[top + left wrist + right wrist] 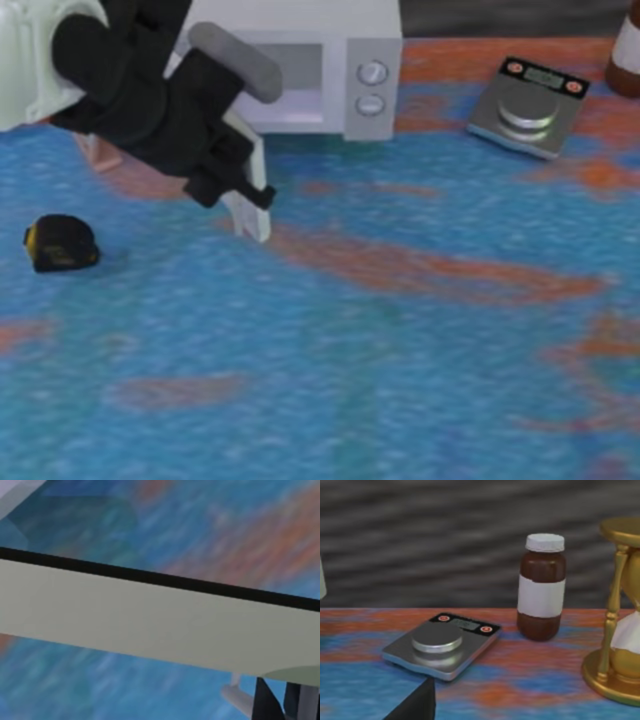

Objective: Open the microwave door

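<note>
The table is mottled blue and teal, streaked with orange patches. At its far edge the microwave is white with two silver knobs on a pale grey panel. The microwave door is white with a dark edge strip in the left wrist view. The left arm is black with a white shell. Near the left edge a tape measure is black with yellow trim. Toward the far right corner a scale is silver with a black strip and two red buttons. A jar is brown with a white cap and label. An hourglass is gold.
</note>
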